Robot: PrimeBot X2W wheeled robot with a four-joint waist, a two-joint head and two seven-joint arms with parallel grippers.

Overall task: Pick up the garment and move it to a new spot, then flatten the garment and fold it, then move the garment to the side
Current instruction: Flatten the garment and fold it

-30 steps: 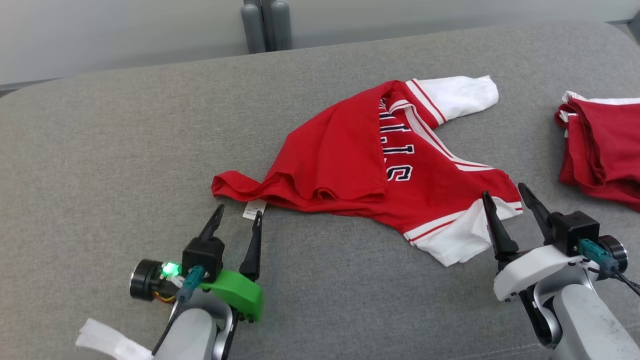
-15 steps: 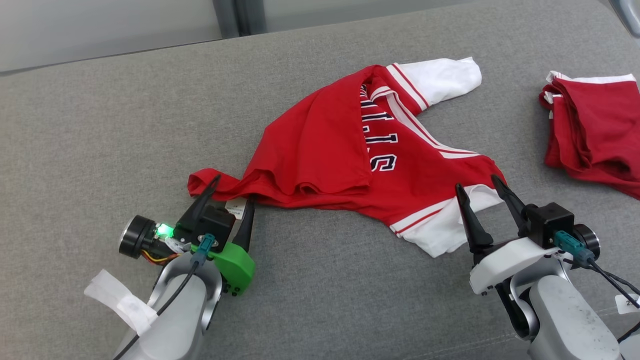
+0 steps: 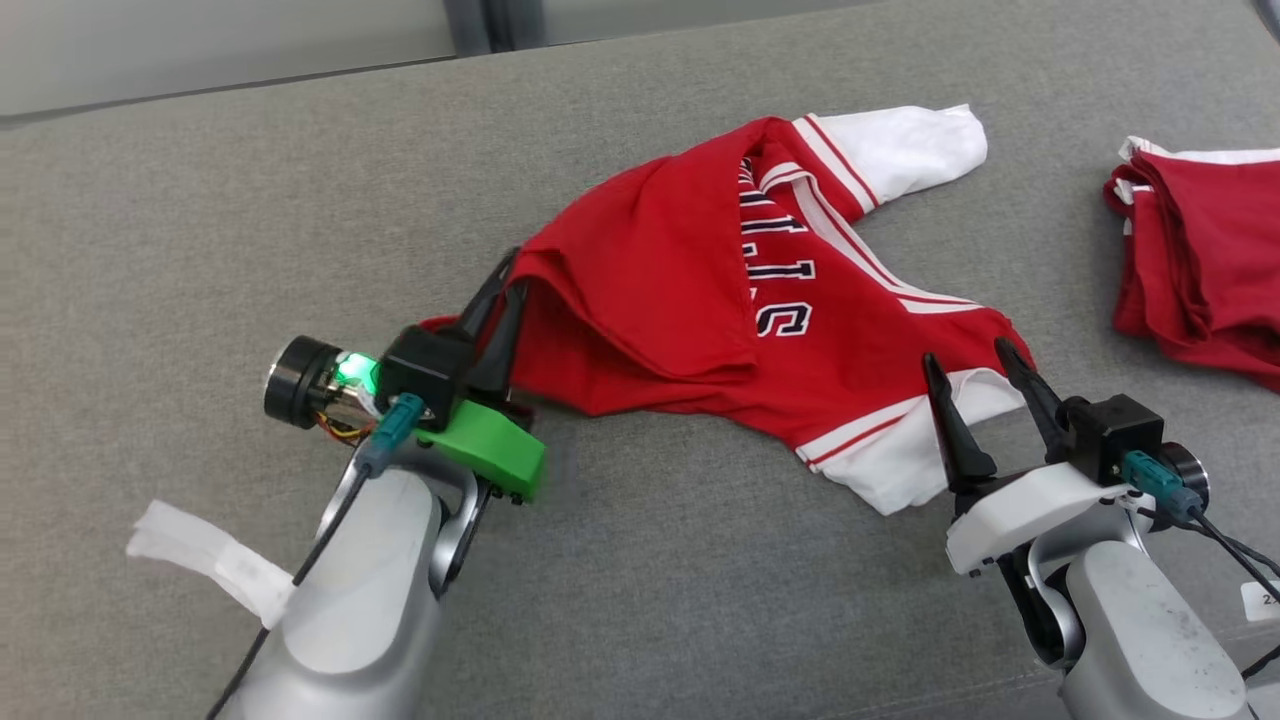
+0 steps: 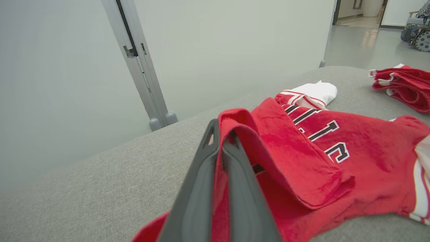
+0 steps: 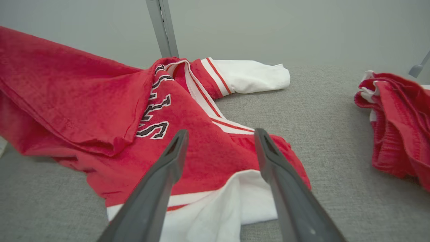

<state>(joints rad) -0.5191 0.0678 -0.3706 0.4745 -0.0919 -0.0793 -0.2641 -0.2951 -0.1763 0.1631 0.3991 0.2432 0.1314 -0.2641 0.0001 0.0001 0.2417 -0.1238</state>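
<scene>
Currently the left gripper (image 3: 508, 272) is clamped on the red garment (image 3: 680, 300) at the hem corner farthest from the red pile (image 3: 1200, 250), seemingly lifted. The garment lies crumpled on the grey cushion (image 3: 200, 200), apart from that pile. The right gripper (image 3: 965, 355) is spread wide over the white sleeve (image 3: 915, 465) nearer the pile.

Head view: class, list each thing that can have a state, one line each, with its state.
Red and white jersey garment: crumpled, partly doubled over, one edge pinched.
Left gripper: shut on the garment.
Right gripper: open, unladen.
Second red garment, at the right: folded in layers.
</scene>
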